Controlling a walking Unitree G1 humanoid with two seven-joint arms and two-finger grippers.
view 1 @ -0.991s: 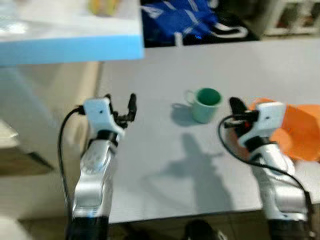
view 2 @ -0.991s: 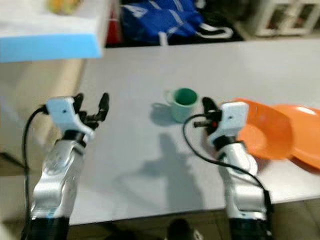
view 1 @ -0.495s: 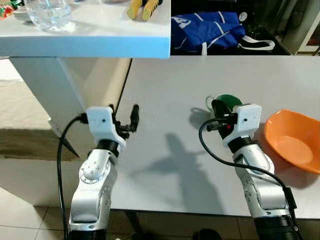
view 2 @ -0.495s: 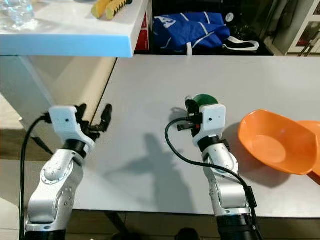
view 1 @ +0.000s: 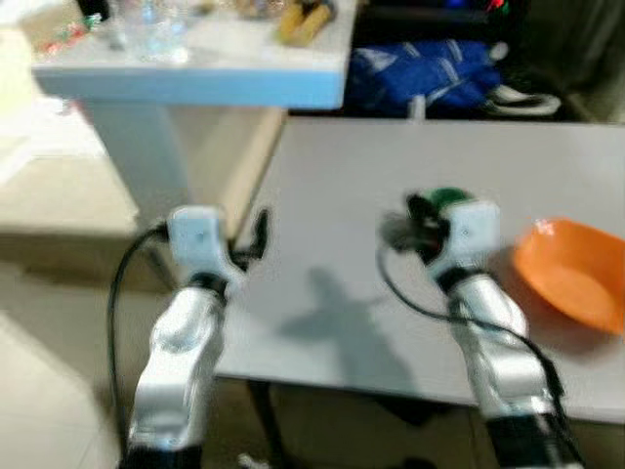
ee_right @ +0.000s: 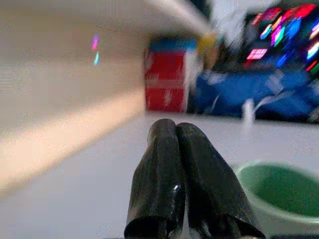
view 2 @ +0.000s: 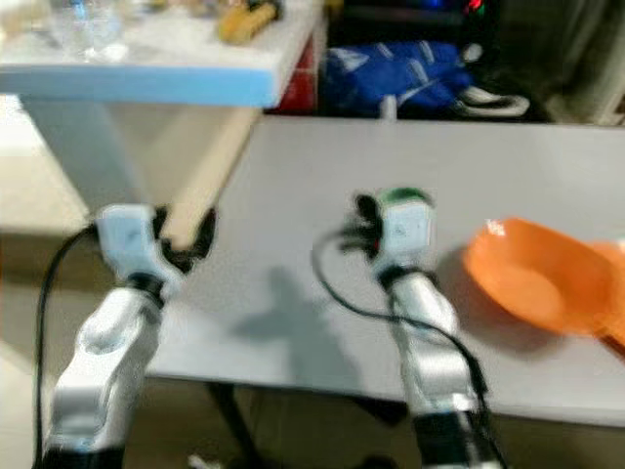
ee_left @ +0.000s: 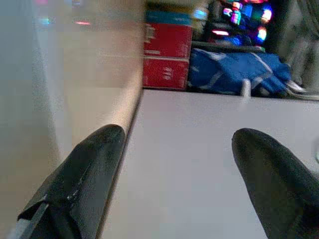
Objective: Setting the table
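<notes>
Over the grey tabletop [view 1: 332, 195]: right gripper [ee_right: 185, 149], black fingers pressed together and holding nothing, just beside the green ceramic mug [ee_right: 279, 191]. Left gripper [ee_left: 179, 149] spread wide and empty at the table's left edge. Head views add the orange plastic bowl [view 1: 571, 274] to the right; wrist views add red boxes [ee_left: 167, 55] beside blue fabric [ee_left: 239, 69]. Frames blurred; no lettering legible.

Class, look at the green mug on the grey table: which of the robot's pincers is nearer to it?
The right. The right pincer, fingers shut, sits right beside the green mug. The left pincer hovers open over the table's left edge, well clear of it.
</notes>
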